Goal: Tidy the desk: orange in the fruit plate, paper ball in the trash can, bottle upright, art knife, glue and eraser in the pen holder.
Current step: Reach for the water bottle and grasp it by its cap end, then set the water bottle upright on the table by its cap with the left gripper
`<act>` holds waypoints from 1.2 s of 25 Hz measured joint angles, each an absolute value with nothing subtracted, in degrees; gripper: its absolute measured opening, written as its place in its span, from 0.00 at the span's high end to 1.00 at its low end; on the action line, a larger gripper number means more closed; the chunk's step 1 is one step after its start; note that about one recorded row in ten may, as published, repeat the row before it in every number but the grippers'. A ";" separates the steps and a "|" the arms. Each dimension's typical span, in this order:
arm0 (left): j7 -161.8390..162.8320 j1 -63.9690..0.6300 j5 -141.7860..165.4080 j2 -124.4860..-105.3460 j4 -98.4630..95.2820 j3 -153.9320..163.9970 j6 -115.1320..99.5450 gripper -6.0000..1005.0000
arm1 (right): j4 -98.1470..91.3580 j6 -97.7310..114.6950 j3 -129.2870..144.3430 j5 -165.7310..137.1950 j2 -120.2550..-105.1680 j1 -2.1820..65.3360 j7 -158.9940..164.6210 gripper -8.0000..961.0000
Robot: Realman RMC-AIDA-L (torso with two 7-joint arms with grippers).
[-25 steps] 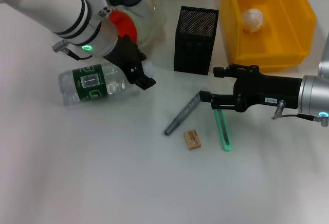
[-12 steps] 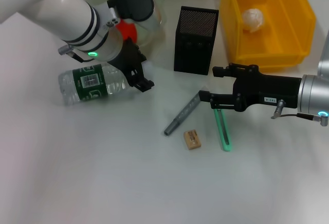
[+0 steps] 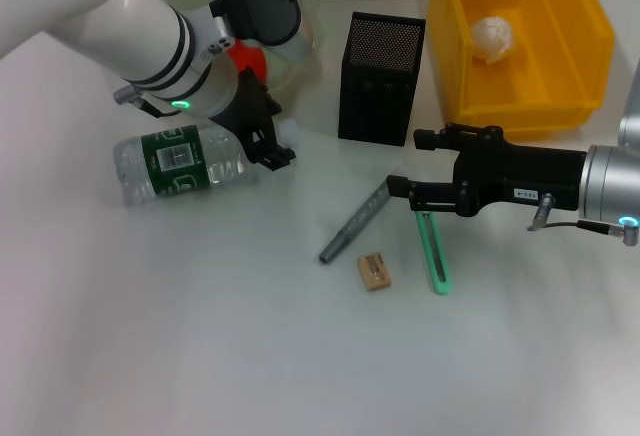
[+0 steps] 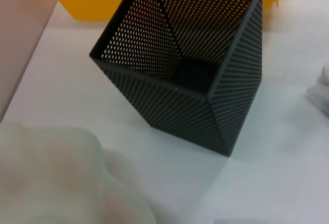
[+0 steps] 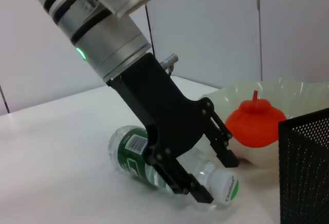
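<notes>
Closing in: our left gripper (image 3: 268,146) has dropped lower over neck of bottle (image 3: 180,162) since a second ago, jaws spread either side of cap end (not yet gripping, we judge). Bottle lies on its side, so uprighting comes next.

Trash can (image 3: 520,46): paper ball (image 3: 491,38) inside.
Fruit plate (image 5: 288,93): orange (image 5: 256,122) inside.
Pen holder (image 4: 205,80): empty.
Eraser (image 3: 374,270) on desk.
Right gripper (image 3: 402,194) hovers parked near knife, jaws open.

Clear glossy plastic bottle (image 3: 180,164), black metal-mesh pen holder (image 3: 380,78)
</notes>
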State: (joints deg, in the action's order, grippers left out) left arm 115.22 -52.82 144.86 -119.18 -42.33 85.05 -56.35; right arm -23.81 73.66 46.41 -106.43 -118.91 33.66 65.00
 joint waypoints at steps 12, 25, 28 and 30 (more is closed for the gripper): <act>115.32 -52.63 145.29 -119.18 -42.34 87.19 -55.90 0.45 | -23.82 73.65 46.31 -106.43 -118.97 33.66 65.12 0.17; 115.41 -52.87 145.28 -119.18 -42.37 88.82 -55.79 0.56 | -23.82 73.65 46.32 -106.43 -119.00 33.74 65.13 0.17; 116.73 -53.01 145.30 -119.18 -42.63 88.78 -56.08 0.55 | -23.82 73.65 46.31 -106.43 -119.00 33.75 65.13 0.17; 117.25 -52.99 145.22 -119.18 -43.02 88.65 -56.23 0.55 | -23.82 73.65 46.31 -106.43 -119.00 33.75 65.13 0.17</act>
State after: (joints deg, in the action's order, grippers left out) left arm 117.25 -52.99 145.22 -119.18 -43.02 88.65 -56.23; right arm -23.82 73.65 46.32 -106.43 -119.00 33.75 65.13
